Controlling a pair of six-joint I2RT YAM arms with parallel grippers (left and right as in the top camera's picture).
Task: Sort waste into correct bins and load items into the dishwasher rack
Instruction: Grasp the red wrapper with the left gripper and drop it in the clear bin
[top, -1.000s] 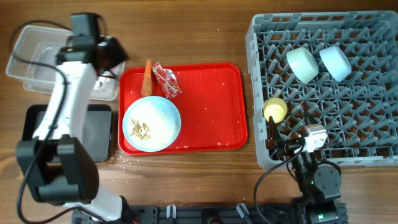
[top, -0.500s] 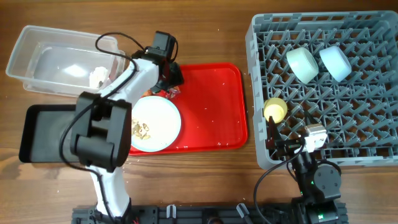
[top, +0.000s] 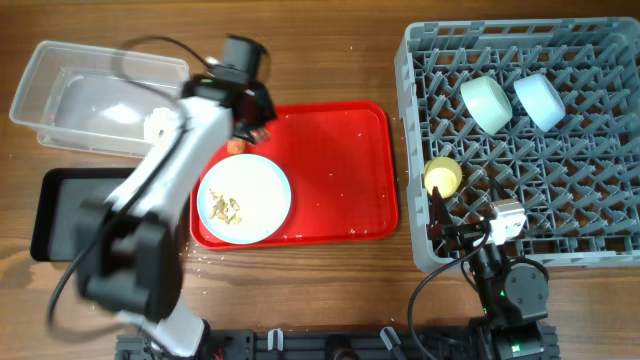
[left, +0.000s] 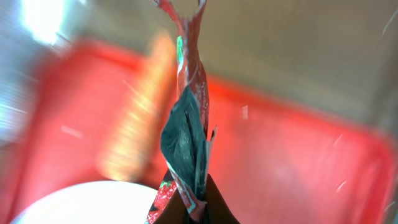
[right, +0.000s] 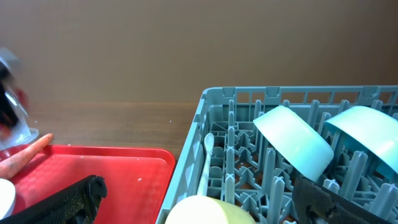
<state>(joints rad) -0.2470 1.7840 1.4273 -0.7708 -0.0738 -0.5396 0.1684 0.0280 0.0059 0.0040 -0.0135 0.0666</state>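
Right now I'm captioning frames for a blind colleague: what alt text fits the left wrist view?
The left gripper, jaws shut, pinches a crumpled red-and-white wrapper with a teal inner side, in front of a flat red plastic serving tray. Motion-blurred behind it lie a small orange carrot and the edge of a pale round plate.

A: Any lettering worth reading here?

B: Nothing legible. The wrapper carries red, white and teal print, but no lettering that can be read.

A: And the grey rack?

B: Bare plastic as far as I can tell, with no label, number or brand that I can make out.
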